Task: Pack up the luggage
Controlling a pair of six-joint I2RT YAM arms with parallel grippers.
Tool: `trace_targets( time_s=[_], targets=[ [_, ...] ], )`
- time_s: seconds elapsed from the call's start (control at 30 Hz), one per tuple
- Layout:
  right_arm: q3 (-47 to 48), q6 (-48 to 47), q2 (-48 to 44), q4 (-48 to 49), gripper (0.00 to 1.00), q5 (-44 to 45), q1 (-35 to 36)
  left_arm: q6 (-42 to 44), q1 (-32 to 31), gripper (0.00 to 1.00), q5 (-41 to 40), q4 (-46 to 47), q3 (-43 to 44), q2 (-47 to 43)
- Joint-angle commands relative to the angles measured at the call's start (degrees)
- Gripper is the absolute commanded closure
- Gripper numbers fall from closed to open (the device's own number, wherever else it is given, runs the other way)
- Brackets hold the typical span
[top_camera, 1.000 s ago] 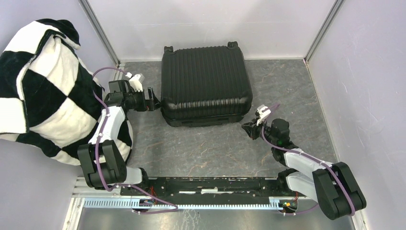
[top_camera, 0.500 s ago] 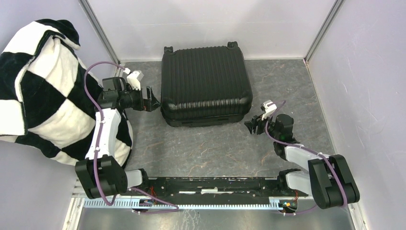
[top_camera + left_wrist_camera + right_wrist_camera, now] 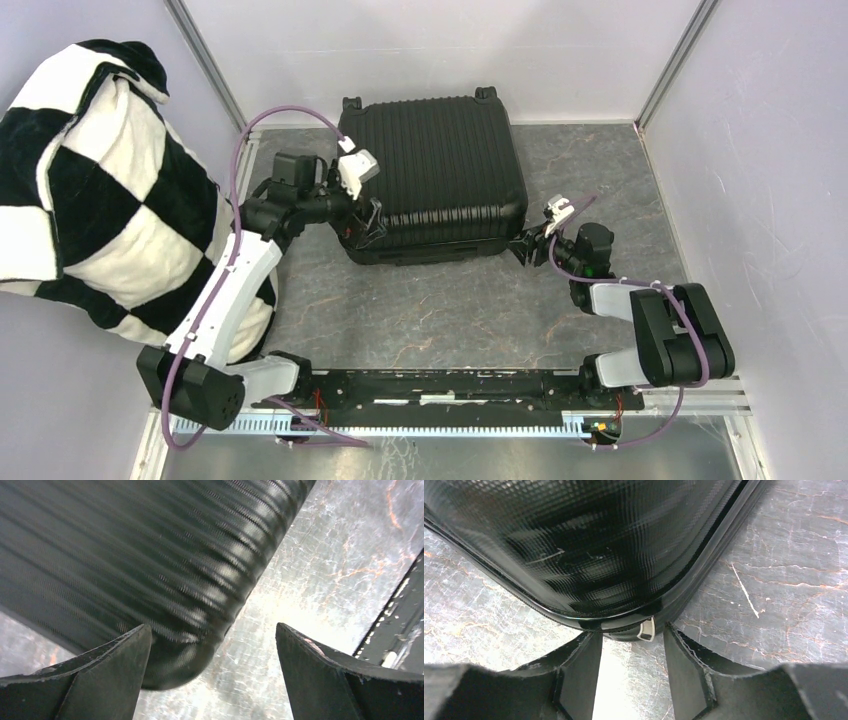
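The luggage, a black ribbed hard-shell case, lies shut and flat on the grey table. My left gripper hovers wide open at its front-left corner. In the left wrist view that rounded corner of the luggage sits by the left finger of the left gripper, and nothing is gripped. My right gripper is at the front-right corner. In the right wrist view the right gripper is open, and a small silver zipper pull on the luggage sits just at its fingertips, close to the right one.
A black-and-white checkered blanket is heaped at the far left against the wall, beside the left arm. Pale walls enclose the table on three sides. A black rail with the arm bases runs along the near edge.
The left arm swung right from the luggage's left side to its front-left corner, and its jaws spread wider. The right gripper opened and moved up to the front-right corner.
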Motion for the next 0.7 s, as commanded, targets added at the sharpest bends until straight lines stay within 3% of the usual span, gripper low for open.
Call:
trace_targets(
  time_s=[0.0, 0.2, 0.4, 0.67],
  targets=[
    [3.01, -0.31, 2.34, 4.84, 0.48, -2.71, -1.5, 8.16, -6.08, 0.0, -7.71, -0.01, 5.27, 2.92],
    [3.63, 1.56, 4.38, 8.56, 0.63, -6.22, -3.35, 18.41, -21.07, 0.0, -20.49, -6.41, 15.52, 10.95],
    [2.99, 4.28, 6.05, 13.15, 0.87, -10.05, -4.31, 24.02, -29.64, 0.0, -23.98, -10.42, 25.84, 19.56],
    [1.21, 8.42, 6.6, 17.44, 1.0, -11.68, -4.91, 30.82, -39.02, 0.0, -26.34, -7.08, 35.32, 29.97]
  ],
)
